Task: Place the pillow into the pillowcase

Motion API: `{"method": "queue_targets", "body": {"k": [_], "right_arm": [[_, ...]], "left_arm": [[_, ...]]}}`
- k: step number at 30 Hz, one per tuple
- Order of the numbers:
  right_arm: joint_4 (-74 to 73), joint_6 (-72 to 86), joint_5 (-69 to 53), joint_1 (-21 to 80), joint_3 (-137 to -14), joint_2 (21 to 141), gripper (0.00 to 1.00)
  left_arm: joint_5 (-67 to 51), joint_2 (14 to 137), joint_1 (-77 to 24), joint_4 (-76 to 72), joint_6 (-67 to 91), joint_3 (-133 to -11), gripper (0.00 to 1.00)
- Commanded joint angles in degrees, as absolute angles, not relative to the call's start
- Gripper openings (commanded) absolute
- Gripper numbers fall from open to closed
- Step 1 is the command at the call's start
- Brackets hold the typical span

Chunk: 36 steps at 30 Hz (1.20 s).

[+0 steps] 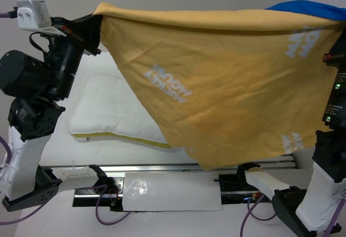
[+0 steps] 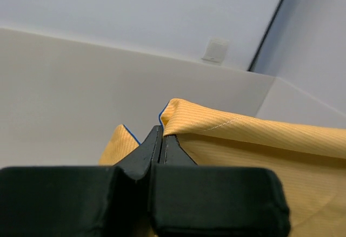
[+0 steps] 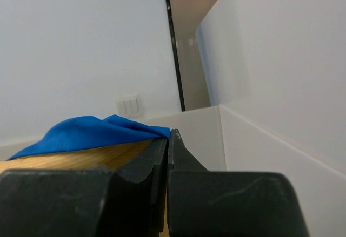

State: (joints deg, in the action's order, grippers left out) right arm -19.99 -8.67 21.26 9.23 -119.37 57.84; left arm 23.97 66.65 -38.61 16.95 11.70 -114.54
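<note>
Top external view: the pillowcase (image 1: pixel 227 86) is strung up in the air between the two arms like a banner. The orange-yellow printed side faces the camera, and the white "Mickey Mouse" lettering is upside down. A bit of the blue side peeks over the top edge at the far right. The top edge runs pretty much taut from corner to corner, and the rest sags down to a point over the near side of the table (image 1: pixel 59 150).

The pillow (image 1: pixel 108 113) is lying flat on the table, left of centre. It's white and plump, with the pale yellow edge along its near side. Its right part is hidden behind the hanging cloth, and I can't tell whether the fabric actually touches it there.

The left gripper (image 1: pixel 97 18) is up high at the top left corner of the pillowcase. In the left wrist view its fingers are squeezed together with orange fabric and a thin blue hem pinched at the tips, so it's clamped on that corner.

The right gripper (image 3: pixel 169 137) looks much the same in the right wrist view: fingers pressed tight, with blue cloth bunched right at the tips and orange below it. A wall switch plate (image 2: pixel 217 51) shows behind the left one.
</note>
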Motion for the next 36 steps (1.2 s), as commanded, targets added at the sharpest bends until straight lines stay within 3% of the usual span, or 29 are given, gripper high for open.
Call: {"method": "queue_targets", "body": {"k": [1, 7, 10, 15, 16, 17, 19, 20, 22, 23, 25, 28, 29, 30, 36], "right_arm": [[-16.44, -9.59, 24.41, 11.07, -113.66, 58.54, 0.00], [-18.72, -1.53, 38.19, 13.36, -99.60, 67.05, 0.00], [-21.77, 3.94, 40.87, 11.96, -93.88, 73.70, 0.00], [-27.50, 17.64, 31.49, -2.93, -92.11, 88.63, 0.00], [-30.12, 19.58, 28.77, -5.77, -93.07, 91.12, 0.00], [-31.36, 21.25, 26.83, -8.15, -93.69, 93.23, 0.00], [-33.04, 23.81, 22.78, -13.69, -94.22, 98.23, 0.00], [-33.74, 23.82, 19.02, -15.10, -94.22, 99.13, 0.04], [-32.44, 22.95, 15.40, -16.70, -92.12, 99.14, 0.18], [-29.73, 22.94, 14.60, -16.70, -90.80, 98.18, 0.42], [-26.47, 19.35, 11.00, -15.83, -86.93, 96.34, 0.65], [-20.84, 12.50, 9.32, -10.23, -83.08, 92.12, 0.83], [-19.35, 10.22, 9.32, -8.37, -81.84, 90.02, 0.83], [-16.38, 5.76, 7.75, -6.44, -80.52, 89.13, 0.97], [-18.34, -2.90, 4.47, 8.33, -74.53, 87.97, 1.00]], "left_arm": [[31.63, 69.51, -38.06, 13.62, 8.71, -114.43, 0.00], [39.91, 87.83, -34.73, 11.42, 6.40, -121.87, 0.00], [35.17, 98.23, -28.68, 17.99, 10.36, -130.23, 0.00], [19.28, 121.06, -24.96, 14.69, 15.46, -144.75, 0.00], [16.20, 122.94, -24.96, 12.50, 15.47, -144.76, 0.07], [13.74, 124.53, -24.96, 10.22, 16.86, -144.23, 0.28], [10.46, 127.44, -25.58, 9.40, 18.37, -143.53, 0.87], [10.46, 127.44, -26.27, 8.27, 18.37, -142.05, 1.00], [10.46, 127.44, -26.80, 8.26, 17.14, -139.76, 1.00], [10.98, 125.70, -27.33, 8.26, 16.62, -138.79, 1.00], [13.26, 123.32, -27.33, 10.01, 15.29, -135.28, 1.00], [16.69, 116.12, -27.86, 11.95, 15.29, -127.03, 1.00], [17.48, 114.02, -27.86, 13.69, 15.29, -124.57, 1.00], [19.32, 109.47, -27.86, 14.84, 15.90, -118.71, 1.00], [24.87, 90.91, -27.86, 19.16, 21.96, -89.69, 1.00]]}}
